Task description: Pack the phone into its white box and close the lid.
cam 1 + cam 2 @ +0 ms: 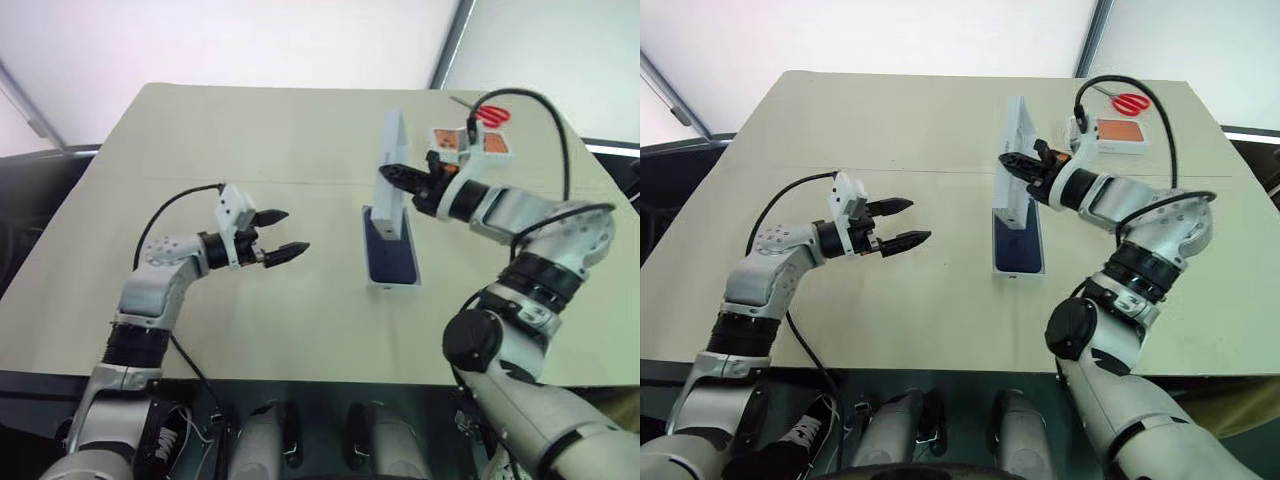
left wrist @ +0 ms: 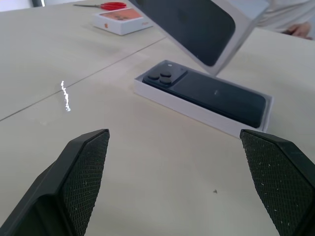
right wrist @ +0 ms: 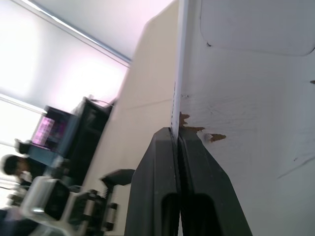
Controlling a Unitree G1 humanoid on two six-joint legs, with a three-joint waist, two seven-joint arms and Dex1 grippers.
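Right tool (image 1: 1018, 168) pinched fully closed on one wall of the white rectangular cardboard lid (image 1: 391, 165), holding it on edge, upright, right of centre in the head view. Lid's lower edge hangs just above the far end of the shallow white cardboard tray, the white box (image 1: 391, 284); whether they touch I cannot tell. Edge grip probably chosen because the thin wall is the only part two fingers can span; lid has to be tipped flat before it can go down over the tray

Dark navy-blue slim smartphone, the phone (image 2: 211, 93), already lies flat inside the tray, camera cluster toward the upper left of the left wrist view. Packing step looks done; closing remains

Left tool (image 1: 278, 233) fingers spread wide, empty, hovering above the beige bench (image 1: 300, 130) at centre left, pointing toward the tray, likely staged to steady it

Upper right of bench: small white box with orange phone picture (image 1: 1122, 134), red-handled scissors (image 1: 1128, 102) just behind. Not involved
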